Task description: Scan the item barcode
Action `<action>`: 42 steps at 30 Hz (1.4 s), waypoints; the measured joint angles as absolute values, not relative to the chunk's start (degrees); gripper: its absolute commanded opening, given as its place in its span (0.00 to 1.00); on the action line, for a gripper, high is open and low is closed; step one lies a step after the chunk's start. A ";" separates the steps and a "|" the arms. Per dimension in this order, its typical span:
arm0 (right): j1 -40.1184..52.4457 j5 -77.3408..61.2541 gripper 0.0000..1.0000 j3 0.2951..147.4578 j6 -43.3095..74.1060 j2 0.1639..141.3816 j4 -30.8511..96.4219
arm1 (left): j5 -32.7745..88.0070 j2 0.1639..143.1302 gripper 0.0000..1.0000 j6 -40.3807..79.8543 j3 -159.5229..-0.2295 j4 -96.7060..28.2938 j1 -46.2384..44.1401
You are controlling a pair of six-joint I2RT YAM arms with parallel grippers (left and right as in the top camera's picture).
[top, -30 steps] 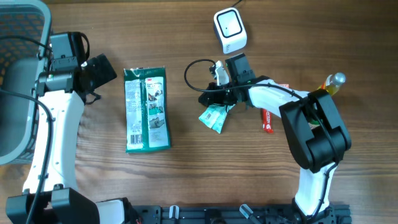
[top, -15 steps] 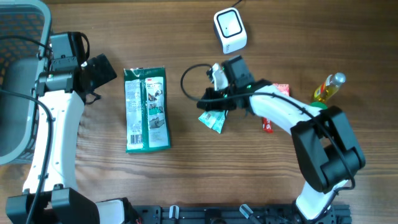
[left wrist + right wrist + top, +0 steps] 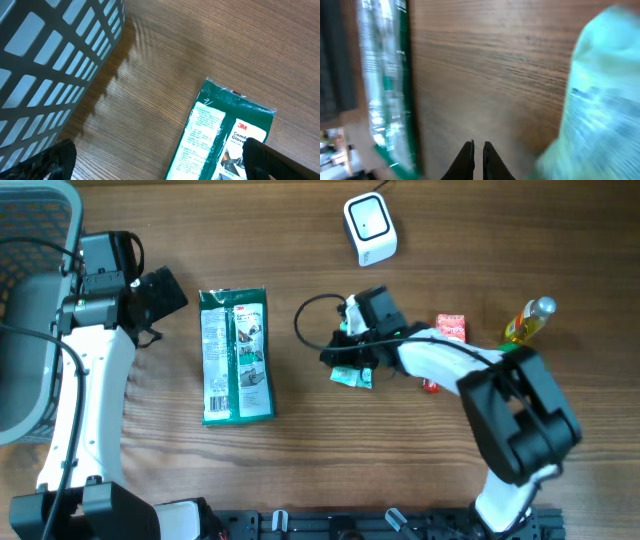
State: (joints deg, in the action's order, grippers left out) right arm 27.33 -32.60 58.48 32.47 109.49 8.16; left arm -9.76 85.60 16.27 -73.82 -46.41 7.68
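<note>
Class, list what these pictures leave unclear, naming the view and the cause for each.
Small teal packet: overhead, the right gripper covers part; the right wrist view blurs its print.
Green packet: left wrist view, cut by the bottom edge; overhead, barcode too small.
Red stick: overhead, mostly behind the right arm.
Basket: overhead, cut by the left edge.

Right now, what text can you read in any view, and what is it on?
"3M": front label of the green package.
"Comfo", "Glove": same label, the rest hidden.
Fine print on its white panel: too small to read.
Teal packet and red box: print too blurred or small to read.
</note>
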 measured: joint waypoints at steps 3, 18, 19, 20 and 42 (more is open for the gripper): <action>23.51 -33.58 0.04 59.35 32.25 102.67 14.31 | -9.78 85.60 1.00 16.27 -73.82 -46.41 7.68; 21.06 -28.29 0.05 52.75 35.81 101.95 22.70 | -9.76 85.60 1.00 16.27 -73.82 -46.39 7.68; 21.06 -29.10 0.05 52.77 36.23 101.95 22.74 | -9.76 85.60 1.00 16.25 -73.82 -46.41 7.68; 21.06 -30.24 0.05 52.97 36.47 101.97 22.96 | -9.78 85.60 1.00 16.27 -73.82 -46.39 7.68; 27.68 -21.32 0.04 54.83 36.14 101.86 15.79 | -9.76 85.60 1.00 16.27 -73.82 -46.41 7.68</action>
State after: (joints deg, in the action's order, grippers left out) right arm 27.68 -21.32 54.83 36.14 101.86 15.79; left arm -9.76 85.60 16.27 -73.82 -46.41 7.68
